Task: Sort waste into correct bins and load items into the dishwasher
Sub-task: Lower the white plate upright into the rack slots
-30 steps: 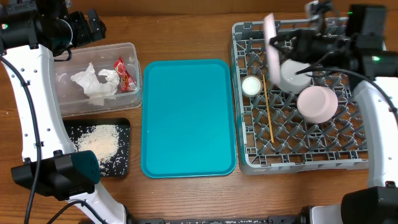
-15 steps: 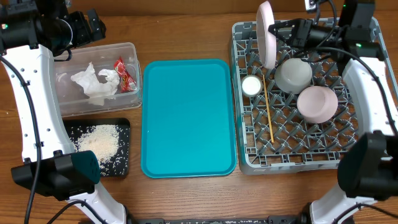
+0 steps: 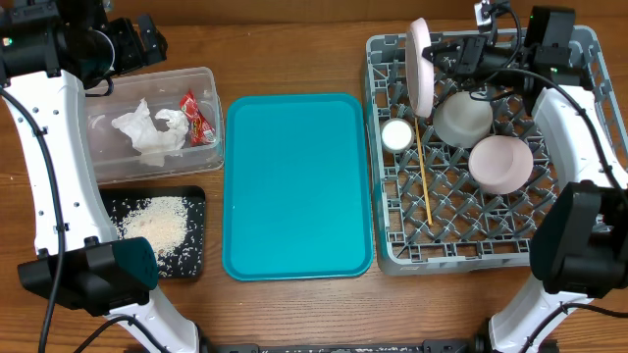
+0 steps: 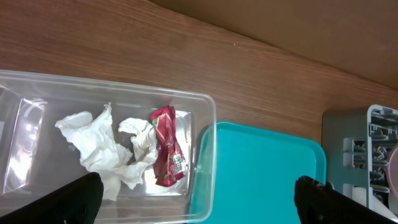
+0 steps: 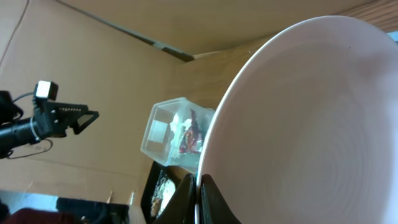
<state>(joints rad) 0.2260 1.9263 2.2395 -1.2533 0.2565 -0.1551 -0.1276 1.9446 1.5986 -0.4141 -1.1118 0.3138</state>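
The pale pink plate [image 3: 420, 67] stands on edge over the back-left corner of the grey dish rack [image 3: 471, 245]. My right gripper [image 3: 442, 57] is shut on its rim. In the right wrist view the plate [image 5: 311, 124] fills the right half of the frame and my right gripper [image 5: 199, 194] pinches its edge. A white cup [image 3: 396, 134], a grey-white bowl [image 3: 463, 118], a pink bowl [image 3: 500, 163] and a chopstick [image 3: 423, 176] lie in the rack. My left gripper [image 3: 137, 44] hangs open above the clear tub [image 3: 108, 162], which holds napkins [image 3: 147, 132] and a red wrapper [image 3: 196, 118].
A teal tray [image 3: 294, 186] lies bare between the tub and the rack. The black tray [image 3: 196, 260] at the front left holds rice scraps [image 3: 157, 224]. In the left wrist view the tub's rim [image 4: 208, 155] meets the teal tray [image 4: 267, 174].
My right arm has swung back from over the grey-white bowl, uncovering it. The plate has turned from tilted to upright at the rack's back-left. The left arm has not moved.
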